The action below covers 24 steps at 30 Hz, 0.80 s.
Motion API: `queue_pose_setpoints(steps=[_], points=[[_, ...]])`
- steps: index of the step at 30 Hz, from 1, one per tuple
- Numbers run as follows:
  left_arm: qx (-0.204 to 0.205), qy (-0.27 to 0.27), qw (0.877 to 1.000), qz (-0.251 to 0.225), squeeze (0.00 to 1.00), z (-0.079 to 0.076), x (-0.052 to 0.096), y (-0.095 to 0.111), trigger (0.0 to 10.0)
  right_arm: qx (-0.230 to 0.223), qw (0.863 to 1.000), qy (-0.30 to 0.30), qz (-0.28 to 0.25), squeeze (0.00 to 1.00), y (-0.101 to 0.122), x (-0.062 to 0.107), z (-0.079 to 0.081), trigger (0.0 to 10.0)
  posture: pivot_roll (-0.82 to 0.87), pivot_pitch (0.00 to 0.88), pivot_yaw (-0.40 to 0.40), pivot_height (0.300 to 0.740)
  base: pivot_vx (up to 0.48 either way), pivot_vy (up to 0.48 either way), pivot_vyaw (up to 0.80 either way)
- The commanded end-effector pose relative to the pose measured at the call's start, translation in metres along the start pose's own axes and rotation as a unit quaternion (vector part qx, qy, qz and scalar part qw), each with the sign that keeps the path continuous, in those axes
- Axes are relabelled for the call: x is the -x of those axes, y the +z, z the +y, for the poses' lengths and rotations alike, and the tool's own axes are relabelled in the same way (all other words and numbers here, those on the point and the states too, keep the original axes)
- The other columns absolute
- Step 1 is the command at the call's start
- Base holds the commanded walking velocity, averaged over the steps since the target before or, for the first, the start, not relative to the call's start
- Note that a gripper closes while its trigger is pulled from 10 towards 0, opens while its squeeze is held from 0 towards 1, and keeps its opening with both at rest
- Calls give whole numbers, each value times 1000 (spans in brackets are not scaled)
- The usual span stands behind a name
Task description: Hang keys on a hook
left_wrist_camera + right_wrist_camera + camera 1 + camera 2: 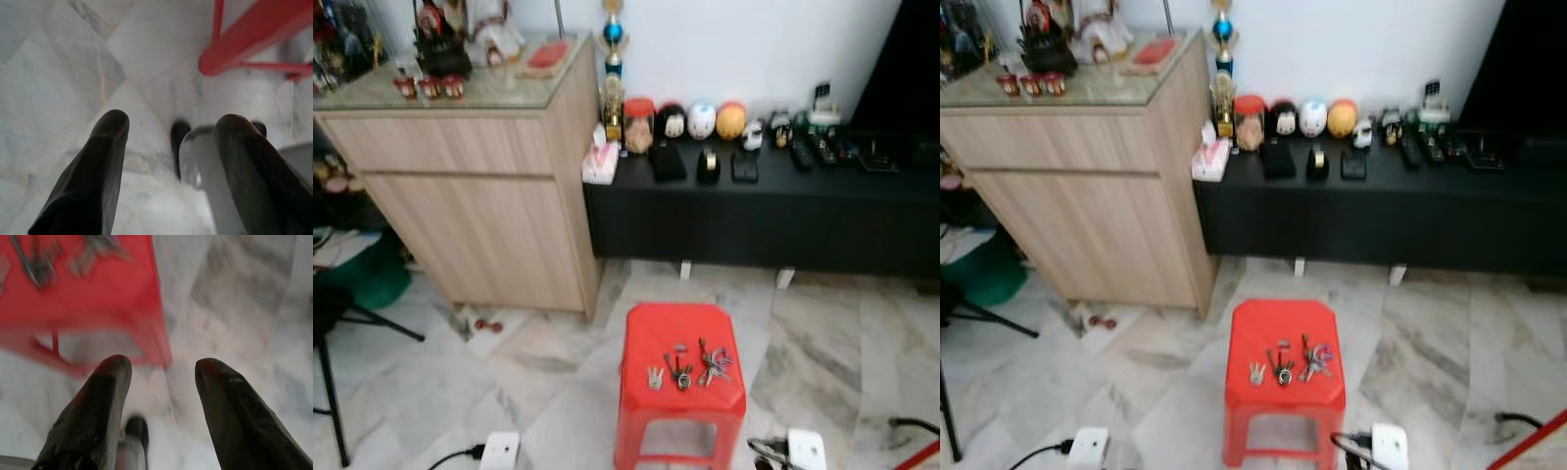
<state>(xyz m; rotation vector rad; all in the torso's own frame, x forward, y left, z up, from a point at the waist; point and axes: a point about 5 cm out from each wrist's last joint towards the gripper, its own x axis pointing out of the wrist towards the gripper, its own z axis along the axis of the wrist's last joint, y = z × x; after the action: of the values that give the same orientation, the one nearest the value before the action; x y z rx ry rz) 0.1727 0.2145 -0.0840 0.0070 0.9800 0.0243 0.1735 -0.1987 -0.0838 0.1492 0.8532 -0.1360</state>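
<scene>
A red plastic stool (681, 338) stands on the marble floor straight ahead. On its seat lie three bunches of keys: a small one (655, 376) on the left, a middle one (679, 368) and a larger one (714, 362) on the right. My right gripper (161, 382) hangs open beside the stool (98, 298), above the floor, with nothing between its fingers. The blurred keys (34, 264) lie on the seat ahead of it. My left gripper (168, 142) is open too, low over the floor near the stool's legs (244, 44).
A wooden cabinet (480, 186) stands at the left with ornaments on top. A low black bench (754, 211) along the white wall carries figurines, jars and remotes. A black chair leg (328, 392) is at the far left. Cables and white parts of my own arms show above the floor.
</scene>
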Motion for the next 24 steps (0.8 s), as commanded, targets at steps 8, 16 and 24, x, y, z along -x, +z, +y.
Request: queue_pose_setpoints(steps=[8,16,24], points=[[-5,17,1000,14,0,11,3,-8,10000,-7,999,5,-50,0,15,-1,-1,10000,15,10,15,740,0,0,0],[-6,20,1000,18,0,13,4,-12,10000,-4,983,26,-182,0,77,-7,14,10000,2,0,18,740,0,0,0],[-7,21,1000,17,0,12,4,-12,10000,18,972,36,-230,0,94,-4,22,10000,7,19,16,740,0,0,0]])
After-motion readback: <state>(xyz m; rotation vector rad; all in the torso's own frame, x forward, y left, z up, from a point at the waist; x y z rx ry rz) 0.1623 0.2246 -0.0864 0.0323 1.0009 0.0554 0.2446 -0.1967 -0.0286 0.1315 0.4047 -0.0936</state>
